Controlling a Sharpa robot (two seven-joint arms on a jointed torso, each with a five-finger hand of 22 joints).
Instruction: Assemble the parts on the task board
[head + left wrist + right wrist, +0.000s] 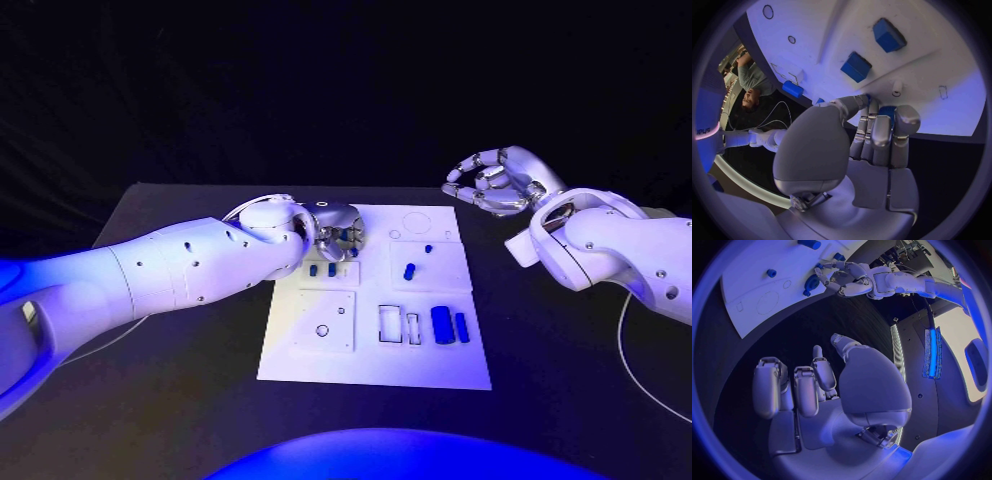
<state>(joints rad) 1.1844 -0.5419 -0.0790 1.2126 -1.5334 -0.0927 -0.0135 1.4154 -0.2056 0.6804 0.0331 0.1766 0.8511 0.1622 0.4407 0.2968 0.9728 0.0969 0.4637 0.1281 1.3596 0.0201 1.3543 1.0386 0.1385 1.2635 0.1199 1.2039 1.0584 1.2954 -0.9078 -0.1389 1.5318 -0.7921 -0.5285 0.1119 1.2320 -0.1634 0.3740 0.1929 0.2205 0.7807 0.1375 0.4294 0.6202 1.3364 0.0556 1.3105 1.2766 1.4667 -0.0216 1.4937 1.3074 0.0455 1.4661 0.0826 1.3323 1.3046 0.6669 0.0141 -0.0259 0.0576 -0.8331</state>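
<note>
The black table (188, 400) is largely covered at its centre by the white task board (375, 362), on which several blue parts (441, 325) are laid or stood, two of them on their sides just beside an outlined slot near the board's right side and smaller ones nearer the far half. The left hand (329, 232) is held over the board's far left corner, and in the left wrist view its fingers (879, 132) are seen pressed together around a small blue part (887, 111) at the board's edge. The right hand (498, 182) is kept well apart from the board, above the table's far right, with its fingers curled inward around nothing. A slip is judged the main risk: the part is gripped only at the fingertips, so it could be dropped or tilted before it is seated, and neighbouring parts could be knocked.
</note>
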